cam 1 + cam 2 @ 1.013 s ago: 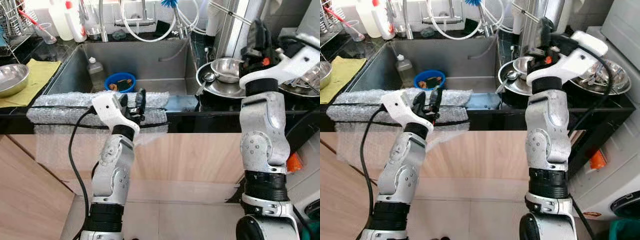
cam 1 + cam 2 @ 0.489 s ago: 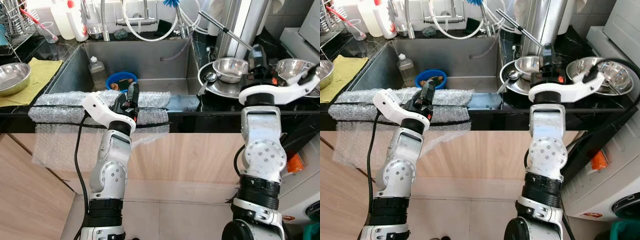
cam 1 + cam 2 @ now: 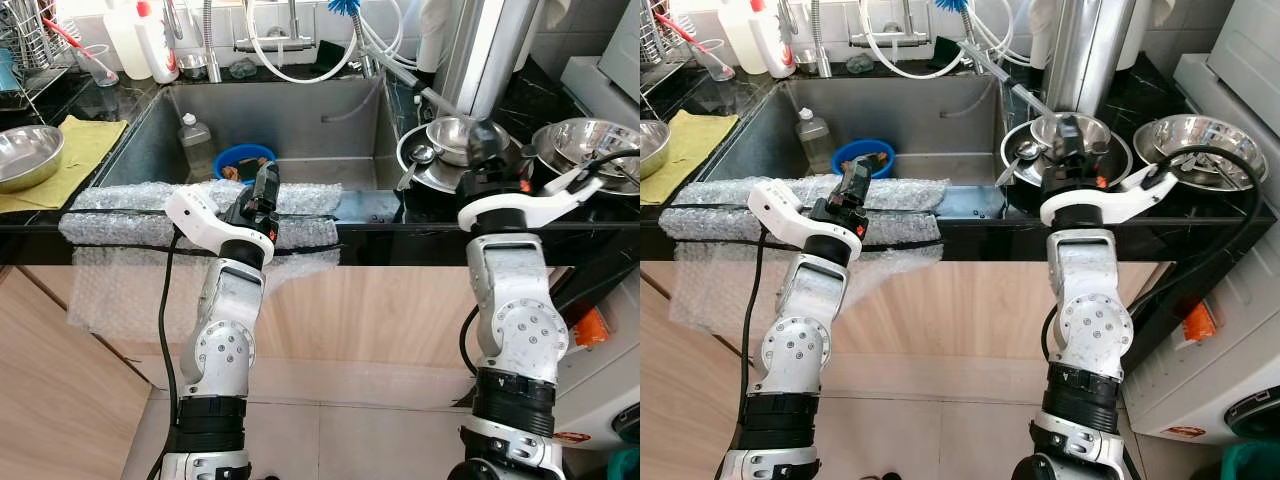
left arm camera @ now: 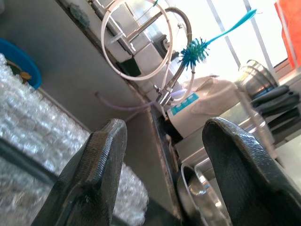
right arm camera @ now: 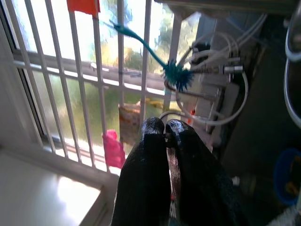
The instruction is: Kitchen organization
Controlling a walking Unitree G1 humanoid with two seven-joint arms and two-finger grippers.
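Note:
My right gripper (image 3: 481, 128) is shut on a long thin metal utensil (image 3: 425, 95). The utensil slants up and away toward the taps. The gripper hovers just over a steel bowl (image 3: 446, 132) that sits on a round plate (image 3: 412, 172), with a spoon (image 3: 418, 155) beside it. In the right wrist view the fingers (image 5: 146, 169) press together around a metal sliver. My left gripper (image 3: 266, 183) is open with nothing in it, above the bubble wrap (image 3: 120, 210) on the sink's front edge. A blue bowl (image 3: 243, 160) and a small bottle (image 3: 193, 140) lie in the sink (image 3: 300, 120).
A second steel bowl (image 3: 575, 135) sits at the far right, and another (image 3: 25, 155) rests on a yellow cloth (image 3: 75, 150) at the left. A tall steel cylinder (image 3: 480, 50) stands behind the plate. Taps, hoses and a blue brush (image 3: 345, 6) crowd the back.
My right gripper has come down and to the left with the utensil, from high by the cylinder to just over the bowl. The left gripper turned toward the sink, then held still.

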